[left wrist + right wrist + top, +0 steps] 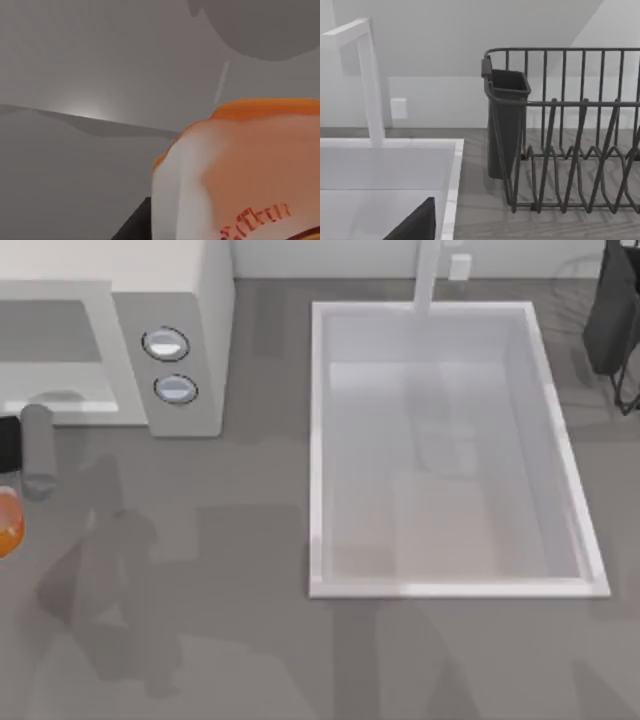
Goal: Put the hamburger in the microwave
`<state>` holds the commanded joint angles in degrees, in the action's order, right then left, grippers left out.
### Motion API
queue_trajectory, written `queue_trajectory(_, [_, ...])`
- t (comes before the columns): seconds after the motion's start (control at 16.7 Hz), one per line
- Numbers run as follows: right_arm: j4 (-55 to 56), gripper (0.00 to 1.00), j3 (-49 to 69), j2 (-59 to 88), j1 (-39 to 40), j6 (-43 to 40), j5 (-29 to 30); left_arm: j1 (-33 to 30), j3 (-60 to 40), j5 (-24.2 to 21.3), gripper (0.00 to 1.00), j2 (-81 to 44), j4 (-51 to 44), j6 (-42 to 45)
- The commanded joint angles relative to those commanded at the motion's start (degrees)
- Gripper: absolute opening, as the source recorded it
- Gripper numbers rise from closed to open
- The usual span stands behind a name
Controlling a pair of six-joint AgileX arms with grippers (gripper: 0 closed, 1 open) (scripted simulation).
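The hamburger (7, 525) is an orange glossy bun at the far left edge of the table, in front of the microwave (190, 310). In the left wrist view the hamburger (240, 170) looms very close, with an orange rim, a pale top and red-brown marks. My left gripper (5, 502) is shut on it, and the grey arm link (37, 450) reaches in from the left edge. The microwave is off-white, with a grey cavity (50, 330) and two round knobs (166, 344) on its panel. A dark part of my right gripper (415, 227) shows over the sink's corner.
A large white sink basin (320, 440) with a faucet (428, 275) takes up the middle of the table. A dark wire dish rack (570, 150) with a cutlery holder (506, 125) stands at the back right. Bare grey counter (230, 640) lies in front.
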<state>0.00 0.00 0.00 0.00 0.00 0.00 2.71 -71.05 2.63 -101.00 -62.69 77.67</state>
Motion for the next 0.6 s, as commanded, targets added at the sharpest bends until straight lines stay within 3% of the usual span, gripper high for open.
queue_trajectory(0.18, [0.0,1.0,0.0,0.0,0.0,0.0,0.0,-0.48,-4.83,-2.17,0.0,0.17,-2.73,0.03])
queue_trajectory(0.6, [0.0,1.0,0.0,0.0,0.0,0.0,0.0,-0.46,-5.0,-2.3,0.0,0.06,-2.28,-0.43])
